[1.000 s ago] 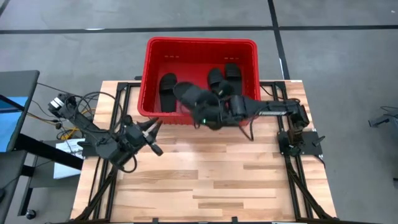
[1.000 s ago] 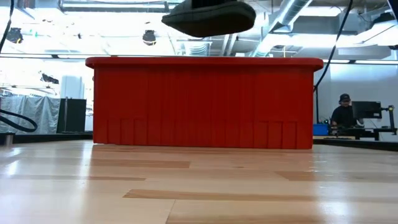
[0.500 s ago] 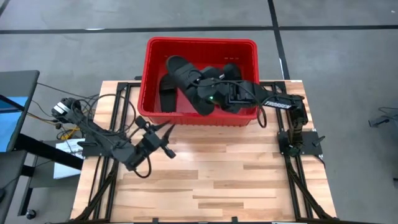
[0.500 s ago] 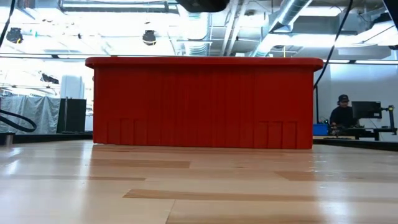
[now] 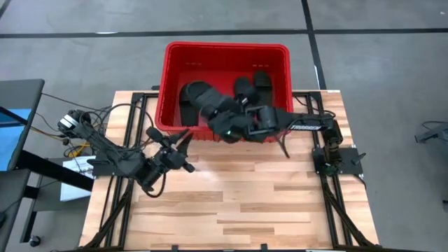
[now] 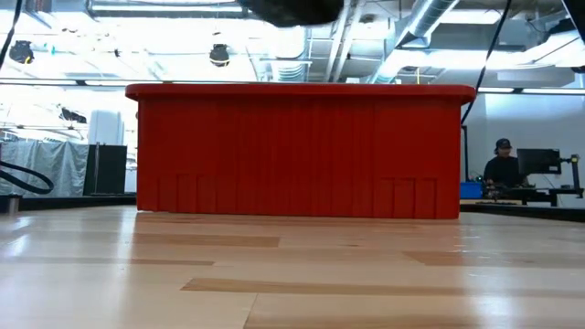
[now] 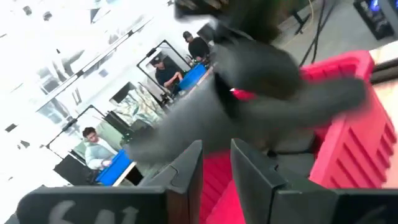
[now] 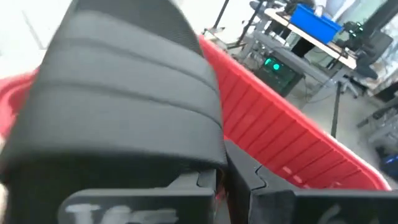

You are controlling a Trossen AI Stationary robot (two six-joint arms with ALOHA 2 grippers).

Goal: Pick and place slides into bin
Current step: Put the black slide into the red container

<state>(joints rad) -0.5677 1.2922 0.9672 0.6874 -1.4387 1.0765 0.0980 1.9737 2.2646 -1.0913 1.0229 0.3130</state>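
Observation:
The red bin [image 5: 225, 50] stands at the table's far edge. Three black slides lie in it: one at the left [image 5: 187, 106] and two at the right [image 5: 245, 87] [image 5: 261, 80]. My right gripper [image 5: 227, 127] reaches over the bin's near wall, shut on a fourth black slide [image 5: 208, 101]. That slide sticks out toward the bin's far left, and its strap fills the right wrist view [image 8: 124, 93]. In the low view it shows above the rim [image 6: 294, 9]. My left gripper [image 5: 180, 148] is open and empty, just near of the bin's near left corner. My right gripper holds the slide at its near end [image 5: 222, 120], coming level from the table's right. The slide's strap [image 8: 155, 143] hides the place of contact in the wrist view. The slide is lifted clear above the bin's rim and slants over the bin's inside.
Bare wooden tabletop [image 5: 238, 203] lies near of the bin. Cables and a stand [image 5: 70, 129] are off the table's left edge. People sit at benches in the room behind [image 6: 503, 169] [image 7: 93, 143].
My right gripper has carried the slide from the bin's near wall out over the bin, then drawn back a little toward the near wall. The slide has turned and stays above the rim. My left gripper has gone a little toward the table's right and toward the bin.

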